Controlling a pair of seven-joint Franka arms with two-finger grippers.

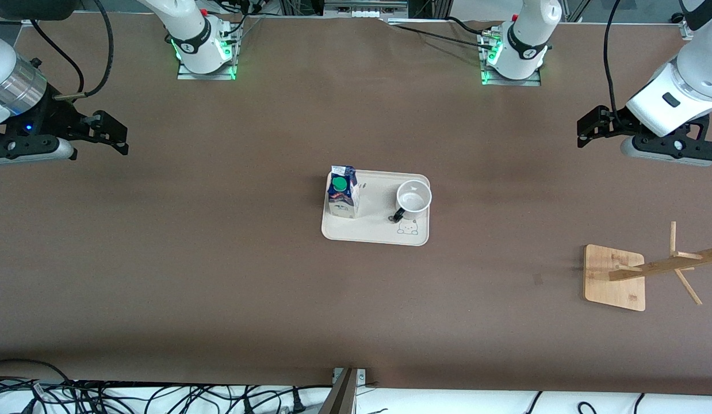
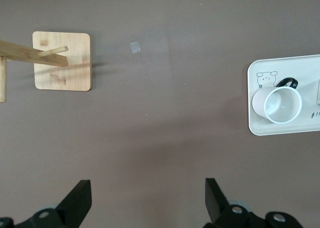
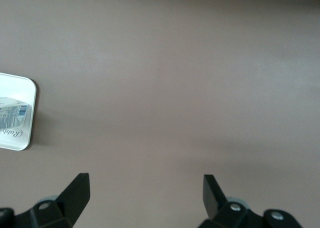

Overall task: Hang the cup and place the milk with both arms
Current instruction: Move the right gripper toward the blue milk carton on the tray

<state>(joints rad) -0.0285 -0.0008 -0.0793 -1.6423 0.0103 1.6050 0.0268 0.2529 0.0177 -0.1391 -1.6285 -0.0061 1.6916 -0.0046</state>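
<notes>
The cup (image 1: 413, 198) stands upright on a cream tray (image 1: 373, 233) at the table's middle, its black handle toward the front camera. The milk (image 1: 341, 192) stands on the same tray, toward the right arm's end. My left gripper (image 1: 581, 129) is open and empty over bare table at the left arm's end. Its wrist view shows its fingers wide apart (image 2: 148, 193), with the cup (image 2: 282, 105) and tray (image 2: 280, 68). My right gripper (image 1: 125, 138) is open and empty over bare table at the right arm's end. Its wrist view (image 3: 146, 188) shows the milk (image 3: 12, 120) at the edge.
A wooden cup rack with a square base (image 1: 615, 279) and pegs stands toward the left arm's end, nearer the front camera than the tray; it also shows in the left wrist view (image 2: 62, 60). Cables lie along the table's front edge (image 1: 160, 397).
</notes>
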